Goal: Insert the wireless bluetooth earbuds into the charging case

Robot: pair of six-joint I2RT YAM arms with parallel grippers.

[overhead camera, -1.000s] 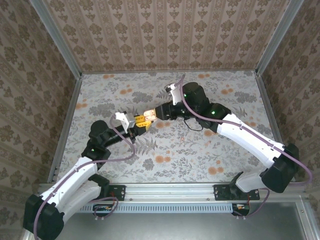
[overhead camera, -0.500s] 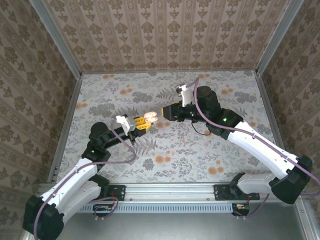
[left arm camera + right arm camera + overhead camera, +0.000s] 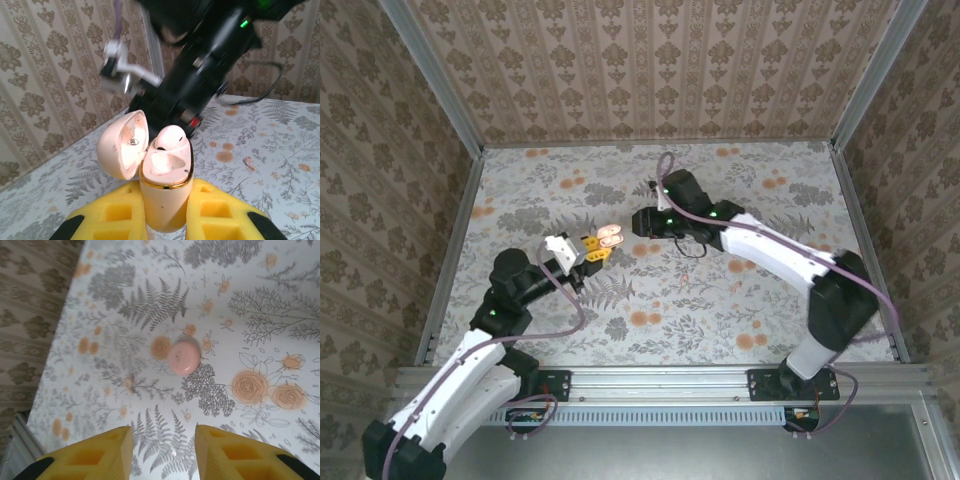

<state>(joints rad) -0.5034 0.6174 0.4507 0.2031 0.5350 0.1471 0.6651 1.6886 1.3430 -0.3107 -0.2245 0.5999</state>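
Note:
My left gripper (image 3: 592, 248) is shut on the pale pink charging case (image 3: 162, 210), holding it upright between yellow fingers (image 3: 107, 212). The lid (image 3: 122, 145) is swung open to the left. One earbud (image 3: 170, 136) sits in the far slot, while the near slot shows empty. A small pale earbud (image 3: 248, 162) lies on the table to the right. My right gripper (image 3: 642, 222) hovers just right of the case (image 3: 608, 237). In the right wrist view, the right gripper (image 3: 162, 435) is open with nothing between its fingers.
A round pink object (image 3: 183, 356) lies on the floral table ahead of my right fingers; what it is I cannot tell. Patterned walls with metal frames (image 3: 455, 250) enclose the table on three sides. A dark cable (image 3: 695, 245) loops beneath the right arm.
The right gripper was at the case, drew back to the right, then swung round and now sits close beside it again, its jaws slightly narrower. The left gripper shifted slightly left with the case.

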